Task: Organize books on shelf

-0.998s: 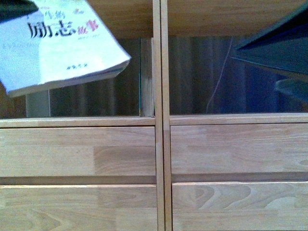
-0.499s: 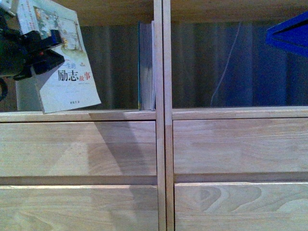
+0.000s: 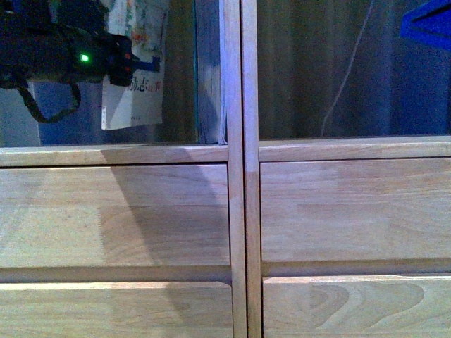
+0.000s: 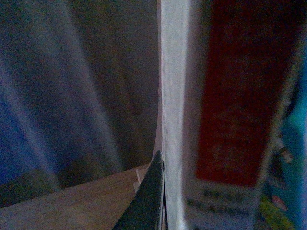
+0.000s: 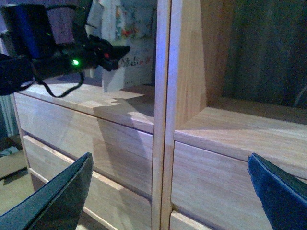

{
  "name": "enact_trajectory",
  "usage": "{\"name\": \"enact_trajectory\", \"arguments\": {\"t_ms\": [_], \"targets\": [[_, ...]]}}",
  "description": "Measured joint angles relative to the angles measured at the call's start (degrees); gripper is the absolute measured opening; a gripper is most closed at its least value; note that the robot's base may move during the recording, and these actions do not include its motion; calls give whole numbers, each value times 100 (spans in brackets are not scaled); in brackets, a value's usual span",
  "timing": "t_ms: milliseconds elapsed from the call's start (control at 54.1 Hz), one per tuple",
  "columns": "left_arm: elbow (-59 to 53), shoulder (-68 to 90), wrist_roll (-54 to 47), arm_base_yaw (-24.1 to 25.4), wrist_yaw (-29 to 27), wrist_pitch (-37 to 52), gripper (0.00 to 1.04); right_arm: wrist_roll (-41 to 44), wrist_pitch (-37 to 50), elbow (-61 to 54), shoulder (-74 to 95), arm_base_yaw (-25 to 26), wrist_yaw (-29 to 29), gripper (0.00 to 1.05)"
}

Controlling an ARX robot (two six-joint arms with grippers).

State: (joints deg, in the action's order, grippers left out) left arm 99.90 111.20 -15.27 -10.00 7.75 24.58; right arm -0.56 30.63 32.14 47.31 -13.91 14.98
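My left gripper [image 3: 132,60] is shut on the small softcover book [image 3: 135,102]. It holds the book upright inside the left compartment of the light-wood shelf [image 3: 113,154], just above the board. The taller book with a teal edge [image 3: 208,77] stands against the centre divider, a gap to the right of the held book. In the left wrist view one dark finger [image 4: 149,201] presses the book's white pages [image 4: 172,115], beside its red-marked spine [image 4: 235,96]. My right gripper [image 5: 170,191] is open and empty in front of the drawer fronts [image 5: 216,187]; a blue part of it [image 3: 428,24] shows at the top right.
The centre divider [image 3: 243,169] splits the shelf into two columns. The right compartment [image 3: 352,70] holds only a thin hanging cord before a dark curtain. Drawer fronts [image 3: 113,215] run below the board. A pale upright object [image 3: 14,116] stands at the left compartment's far left.
The left gripper has turned the small book from tilted and flat to upright and carried it right into the left compartment, nearer the taller book. The right gripper has drawn off toward the top right.
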Motion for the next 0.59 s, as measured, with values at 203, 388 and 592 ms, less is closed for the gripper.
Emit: {"name": "enact_trajectory", "arguments": {"t_ms": [203,388,592], "targets": [[348,442,-372,-269,-463,-35,7,2,0,0,-4,-4,11,98],[468,588,-568,-564,-1032,-2,7,2,0,0,-11,-7,22,98],[450,621,-619,-772,-1342,17,28,2,0,0,-11,-7,24,98]]}}
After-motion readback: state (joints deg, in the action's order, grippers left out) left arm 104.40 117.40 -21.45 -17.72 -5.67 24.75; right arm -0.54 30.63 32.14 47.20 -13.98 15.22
